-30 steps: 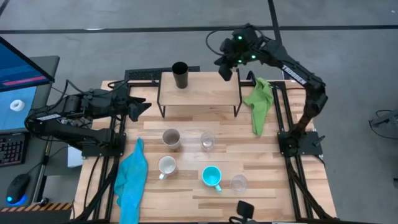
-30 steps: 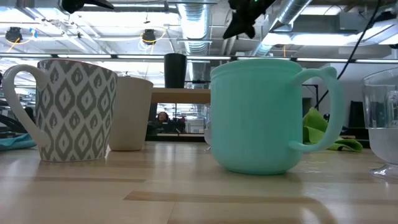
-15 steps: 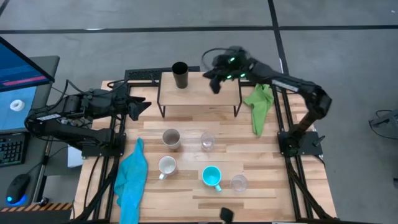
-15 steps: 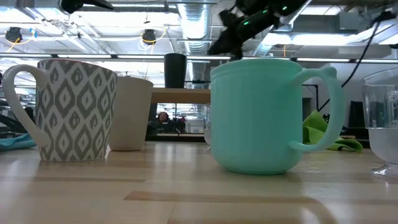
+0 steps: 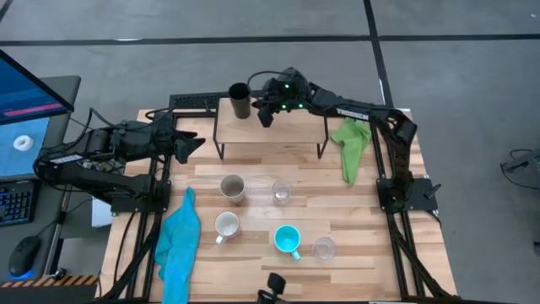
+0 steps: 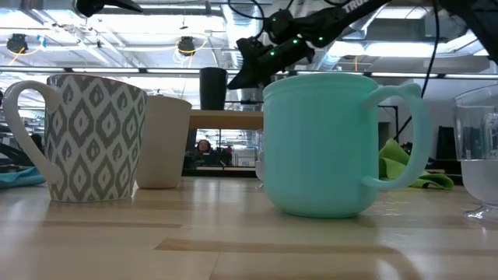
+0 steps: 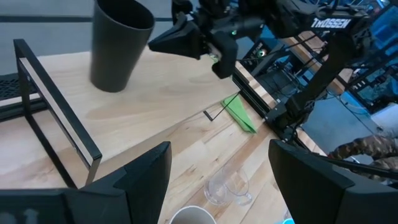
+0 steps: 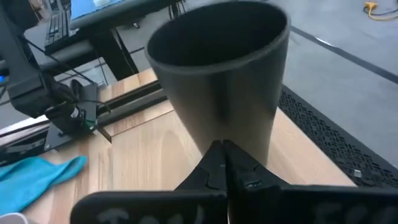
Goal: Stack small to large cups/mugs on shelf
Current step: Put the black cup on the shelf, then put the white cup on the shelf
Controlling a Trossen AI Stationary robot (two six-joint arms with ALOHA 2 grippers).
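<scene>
Evidently the right gripper (image 5: pixel 263 116), fingers pressed together and holding nothing, sat beside the black tumbler (image 5: pixel 240 100) on the shelf (image 5: pixel 291 133), perhaps nudging it. Next it needed another cup. The left gripper (image 5: pixel 187 144) waited, spread apart.

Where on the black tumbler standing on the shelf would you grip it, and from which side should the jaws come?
Grip the black tumbler across its wall just below the open rim, coming down from above or level from the right gripper side. It stands upright on the shelf, tapers downward and has no handle, so its round wall is the only hold.
</scene>
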